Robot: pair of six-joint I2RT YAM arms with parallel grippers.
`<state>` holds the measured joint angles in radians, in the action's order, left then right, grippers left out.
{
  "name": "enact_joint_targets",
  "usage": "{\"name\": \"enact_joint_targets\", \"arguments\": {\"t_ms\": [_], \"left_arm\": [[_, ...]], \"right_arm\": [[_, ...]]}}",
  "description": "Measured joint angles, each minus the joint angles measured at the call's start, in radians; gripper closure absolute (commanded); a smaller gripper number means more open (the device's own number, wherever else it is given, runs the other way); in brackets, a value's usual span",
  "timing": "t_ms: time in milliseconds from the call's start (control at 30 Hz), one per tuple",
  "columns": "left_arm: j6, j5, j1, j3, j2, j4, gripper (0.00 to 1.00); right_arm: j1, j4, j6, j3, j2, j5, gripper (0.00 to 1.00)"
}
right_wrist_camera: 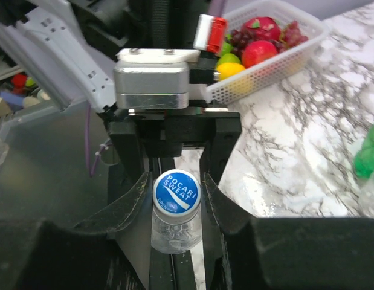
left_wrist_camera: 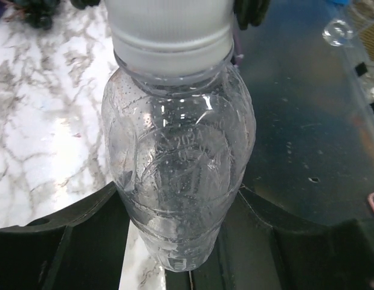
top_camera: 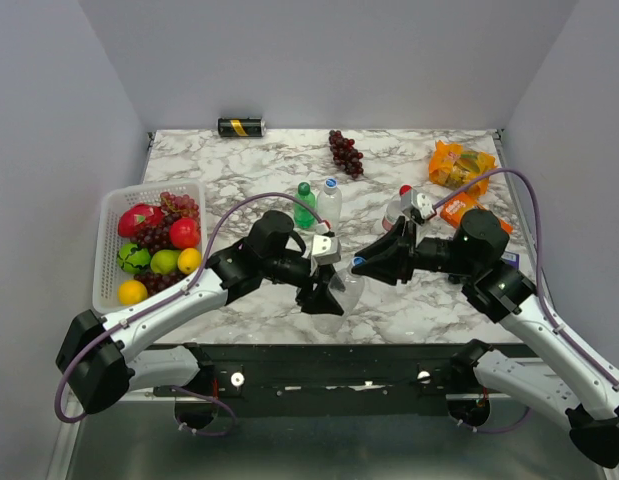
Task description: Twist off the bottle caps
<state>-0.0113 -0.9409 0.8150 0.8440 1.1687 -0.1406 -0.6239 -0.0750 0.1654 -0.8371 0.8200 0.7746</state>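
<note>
A clear bottle (top_camera: 341, 292) hangs tilted over the table's near edge between both arms. My left gripper (top_camera: 322, 296) is shut on its body. In the left wrist view the bottle (left_wrist_camera: 177, 151) fills the frame, with a dark finger pressed on each side low down and its white-sided cap (left_wrist_camera: 168, 27) at the top. My right gripper (top_camera: 362, 265) is shut on the cap. In the right wrist view the blue-topped cap (right_wrist_camera: 176, 191) sits squeezed between my fingers. A green bottle (top_camera: 305, 206), a clear bottle (top_camera: 330, 201) and a red-labelled bottle (top_camera: 398, 207) stand behind.
A white basket (top_camera: 109, 212) of fruit stands at the left. A black-and-gold can (top_camera: 241, 127) lies at the back wall, with dark grapes (top_camera: 346, 152) mid-back. Orange snack packs (top_camera: 459, 165) lie at the back right. The black frame runs under the held bottle.
</note>
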Motion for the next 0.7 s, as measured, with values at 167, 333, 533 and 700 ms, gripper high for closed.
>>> {"name": "enact_joint_targets", "arguments": {"t_ms": [167, 333, 533, 700], "left_arm": [[0.025, 0.212, 0.02, 0.002, -0.002, 0.011, 0.65], [0.05, 0.386, 0.049, 0.009, 0.012, 0.011, 0.64], [0.078, 0.488, 0.062, 0.009, 0.019, 0.012, 0.64], [0.09, 0.526, 0.063, 0.009, 0.019, 0.016, 0.64]], "right_arm": [[0.004, -0.07, 0.011, -0.03, 0.01, -0.135, 0.25], [0.004, -0.1, 0.052, -0.047, 0.016, -0.279, 0.21], [0.004, -0.089, 0.117, -0.039, 0.015, -0.379, 0.23], [0.003, -0.074, 0.158, -0.036, 0.034, -0.405, 0.25]]}}
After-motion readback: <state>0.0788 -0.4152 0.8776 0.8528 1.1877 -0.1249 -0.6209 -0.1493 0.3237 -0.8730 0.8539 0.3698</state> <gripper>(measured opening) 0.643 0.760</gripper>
